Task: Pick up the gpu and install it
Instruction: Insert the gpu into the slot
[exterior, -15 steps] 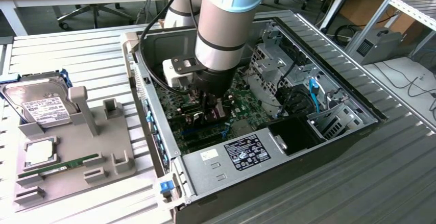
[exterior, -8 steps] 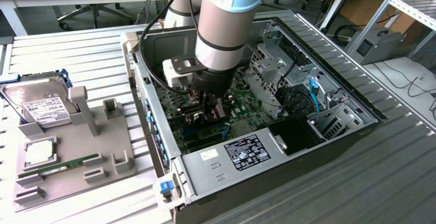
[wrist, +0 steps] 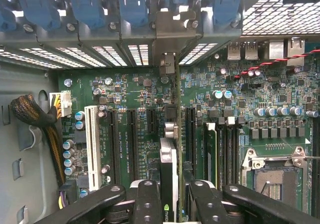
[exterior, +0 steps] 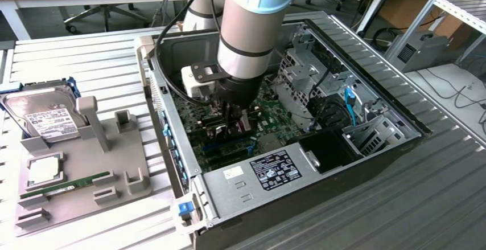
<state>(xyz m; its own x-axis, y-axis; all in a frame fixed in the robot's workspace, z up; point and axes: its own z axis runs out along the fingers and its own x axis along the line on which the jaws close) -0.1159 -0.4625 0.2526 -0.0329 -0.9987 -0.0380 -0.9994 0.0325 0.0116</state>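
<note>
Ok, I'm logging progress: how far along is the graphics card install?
Done: the graphics card is picked up and inside the computer case. In hand: the end effector grips it upright over the motherboard slots, bracket at the rear wall. Left: full seating can't be confirmed; it isn't released.

High exterior view looks down at an angle on the open computer case [exterior: 227, 177] and arm [exterior: 247, 28]. Wrist view peers close past the gripper [wrist: 172, 190] onto the motherboard [wrist: 140, 83] inside that case, seen in both.
</note>
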